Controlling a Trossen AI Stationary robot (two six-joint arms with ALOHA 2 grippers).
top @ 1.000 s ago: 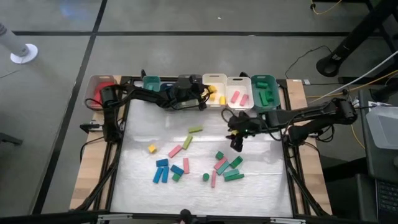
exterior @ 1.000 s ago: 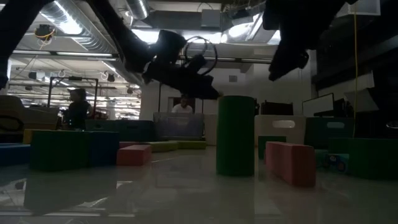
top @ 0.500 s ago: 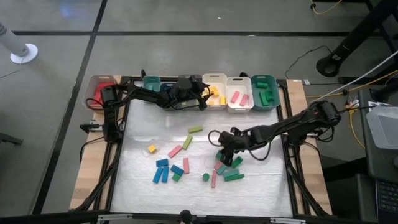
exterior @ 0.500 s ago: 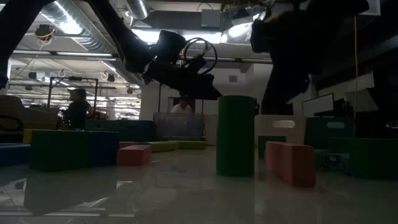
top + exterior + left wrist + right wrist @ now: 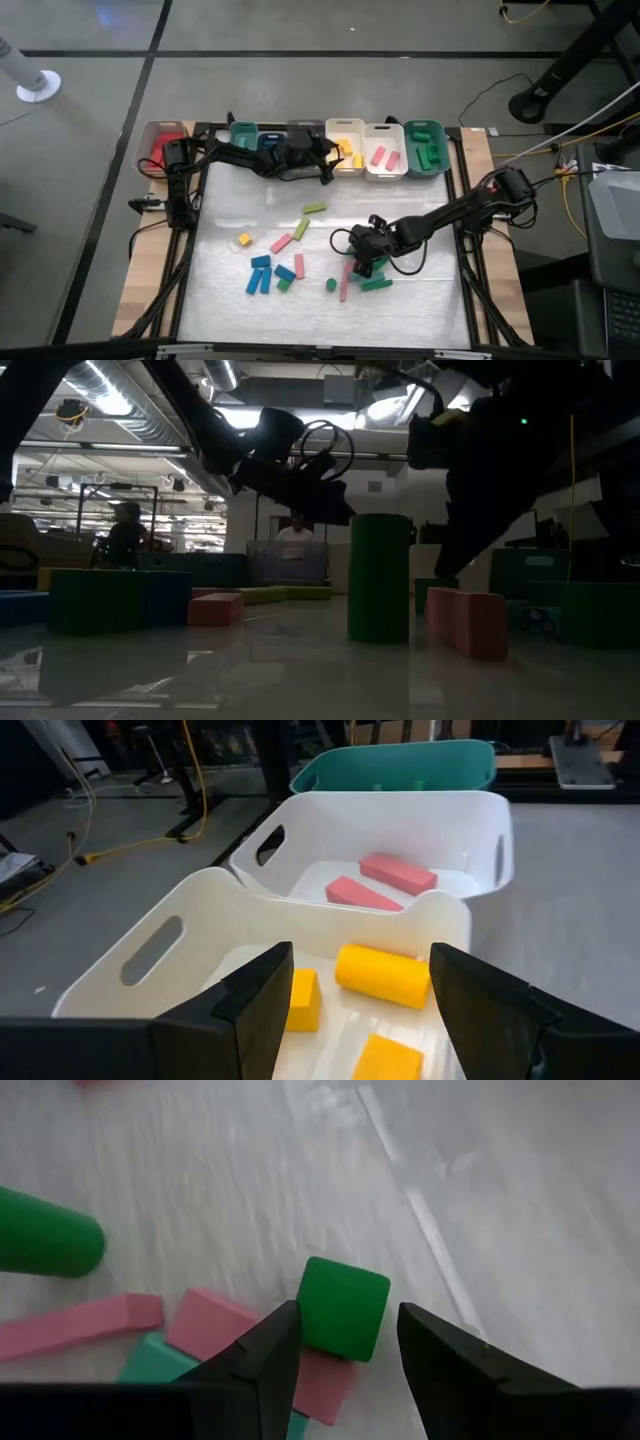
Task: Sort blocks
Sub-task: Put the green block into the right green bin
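The right gripper (image 5: pixel 340 1342) hangs low over the white table mat (image 5: pixel 230 290) with its fingers part open, a green cube (image 5: pixel 343 1307) framed in the gap between them but not held. The cube sits against a cluster of pink blocks (image 5: pixel 210 1323) and teal pieces, with a dark green cylinder (image 5: pixel 48 1232) lying near by. From above, that gripper (image 5: pixel 364 248) is over the right-hand cluster of blocks, while blue blocks (image 5: pixel 261 276), a small yellow cube (image 5: pixel 244 239) and lime bars (image 5: pixel 303 225) lie scattered to the left. The left gripper (image 5: pixel 350 995) waits at the back row of bins, fingers parted and empty, above a white bin (image 5: pixel 190 945) containing yellow blocks (image 5: pixel 382 974); the next white bin (image 5: pixel 480 840) holds pink bars (image 5: pixel 398 873), with a teal bin (image 5: pixel 400 765) beyond. No writing can be read.
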